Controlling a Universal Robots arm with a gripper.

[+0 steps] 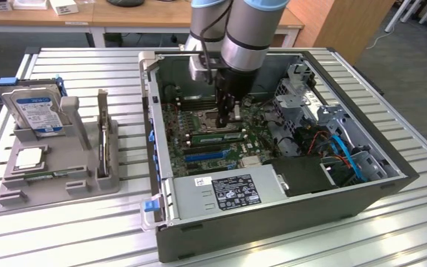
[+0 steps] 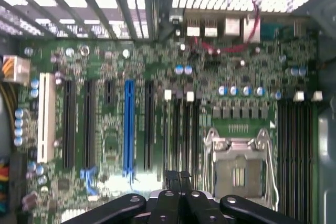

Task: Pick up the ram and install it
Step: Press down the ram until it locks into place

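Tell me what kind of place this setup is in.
Likely a robotics lab or workshop bench for computer assembly. An open computer case lies on a slatted metal table, a grey holder beside it carries a hard drive, and wooden desks stand behind.

No legible text anywhere. Power supply in the case has a black label and a small white sticker, print too small to read. Hard drive carries a blue-and-white label, also unreadable.
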